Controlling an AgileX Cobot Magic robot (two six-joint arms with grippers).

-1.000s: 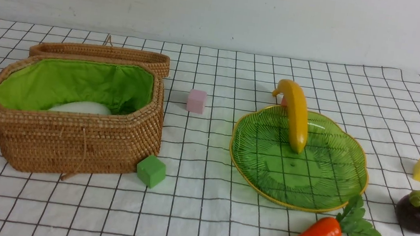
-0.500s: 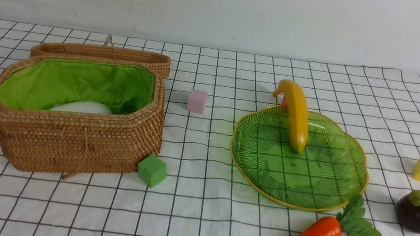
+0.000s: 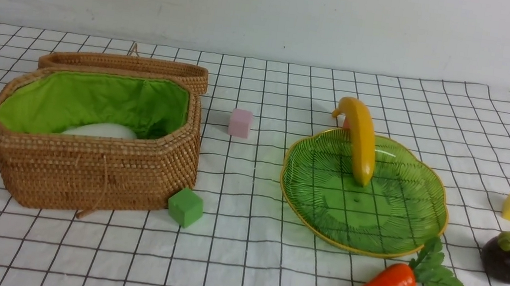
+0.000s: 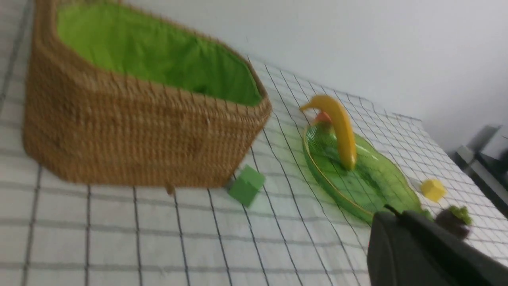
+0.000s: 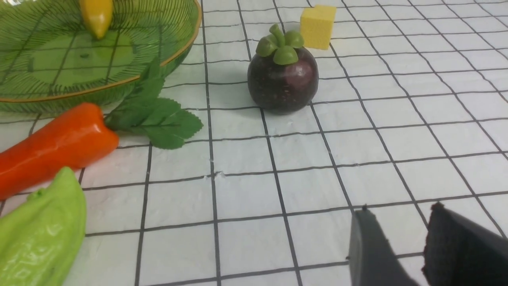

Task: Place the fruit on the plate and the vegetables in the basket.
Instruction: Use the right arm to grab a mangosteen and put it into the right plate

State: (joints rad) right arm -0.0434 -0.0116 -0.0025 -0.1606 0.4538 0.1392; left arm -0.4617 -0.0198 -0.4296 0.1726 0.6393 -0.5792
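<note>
My right gripper (image 5: pixel 399 216) hangs low over the checked cloth (image 5: pixel 246 198), its two dark fingers (image 5: pixel 369 250) a narrow gap apart, with nothing between them. Ahead of it, and apart from it, the mangosteen (image 5: pixel 282 81) stands upright on the cloth with its green cap on top. The yellow cube (image 5: pixel 317 20) sits just beyond it. To the robot's left of the mangosteen lies the carrot (image 5: pixel 55 145), with its leaves against the near rim of the plate (image 5: pixel 178 55). The cucumber (image 5: pixel 39 234) lies just beside the carrot, nearer to me; I cannot tell whether they touch.

My left gripper (image 4: pixel 399 222) shows only as a dark block at the edge of its wrist view. Its fingers are pressed together and hold nothing.

The banana (image 3: pixel 360 139) is on the plate. One end rests in the dish and its body leans over the far rim, so the stem end sticks out beyond it. A small reddish thing (image 4: pixel 322 117) sits just behind the banana; I cannot make out what it is.

Well to the left stands the open basket (image 3: pixel 88 175). The radish (image 3: pixel 99 130) lies inside on the green lining, and the lid (image 3: pixel 122 64) lies behind the basket. A green cube (image 3: pixel 185 206) sits at the basket's near right corner, and a pink cube (image 3: pixel 240 123) lies between basket and plate.
</note>
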